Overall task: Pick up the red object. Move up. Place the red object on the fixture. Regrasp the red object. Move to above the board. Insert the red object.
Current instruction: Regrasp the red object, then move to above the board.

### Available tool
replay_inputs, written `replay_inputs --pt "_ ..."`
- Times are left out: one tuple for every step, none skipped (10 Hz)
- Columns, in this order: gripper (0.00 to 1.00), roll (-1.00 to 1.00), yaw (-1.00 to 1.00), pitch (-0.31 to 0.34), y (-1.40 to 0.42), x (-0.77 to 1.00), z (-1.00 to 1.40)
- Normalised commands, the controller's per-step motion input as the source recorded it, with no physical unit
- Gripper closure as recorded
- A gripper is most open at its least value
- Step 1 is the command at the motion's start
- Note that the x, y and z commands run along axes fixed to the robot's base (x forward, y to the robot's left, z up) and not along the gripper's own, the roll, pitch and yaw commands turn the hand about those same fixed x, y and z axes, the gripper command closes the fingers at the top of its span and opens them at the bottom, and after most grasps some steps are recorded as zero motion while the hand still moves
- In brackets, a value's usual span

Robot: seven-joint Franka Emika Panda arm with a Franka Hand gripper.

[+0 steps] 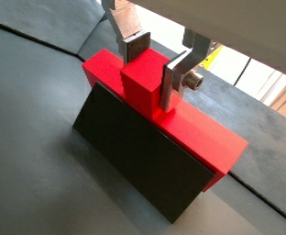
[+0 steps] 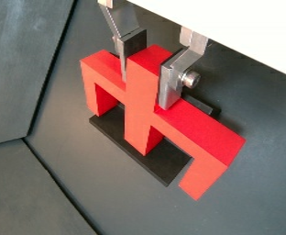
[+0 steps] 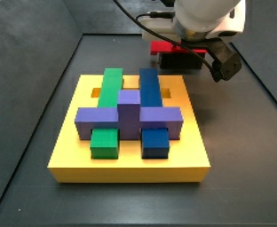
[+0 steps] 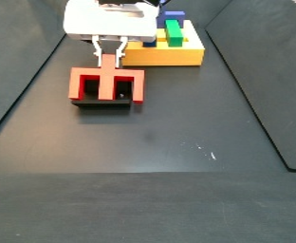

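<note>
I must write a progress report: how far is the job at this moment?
Done: the red object rests on the fixture. In hand: the gripper straddles its centre tab, regrasping; contact is unclear. Left: carry it to the board and insert it.

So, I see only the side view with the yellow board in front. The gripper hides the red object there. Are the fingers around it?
Observer: Yes. In both wrist views the gripper has its fingers on the two sides of the raised centre tab of the red object.
Operator: Is the red object on the fixture?
Observer: Yes. In a wrist view it lies across the top of the fixture, and its ends overhang it.
Operator: Which way do its legs point?
Observer: In a side view the two legs point away from the board, toward the camera.
</note>
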Motion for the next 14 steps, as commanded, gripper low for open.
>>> replay_inputs --pt "1.0 0.0 0.0 0.0 0.0 0.0 0.0" --pt "1.0 0.0 0.0 0.0 0.0 0.0 1.4" --pt "1.0 -0.01 0.05 -0.013 -0.02 0.01 1.4" --pt "1.0 -0.05 0.04 -0.011 -0.02 -0.01 1.4" --pt "1.0 -0.03 0.03 -0.042 0.0 -0.01 1.4" --pt "1.0 0.01 0.0 -0.001 -0.02 0.01 1.4" --pt "1.0 0.01 -0.01 0.014 -0.04 0.01 1.4" --pt "1.0 -0.01 -0.01 0.031 -0.02 0.02 1.4" --pt "1.0 -0.01 -0.01 0.06 -0.02 0.03 0.67" --pt "1.0 0.0 -0.01 0.08 -0.02 0.04 0.33" --pt "1.0 0.01 0.01 0.095 -0.02 0.05 0.17" --pt "1.0 -1.0 -0.01 0.168 -1.4 -0.87 0.28" --pt "1.0 -1.0 0.0 0.159 -1.4 -0.9 0.29" --pt "1.0 -1.0 0.02 0.143 -1.4 -0.95 0.3"
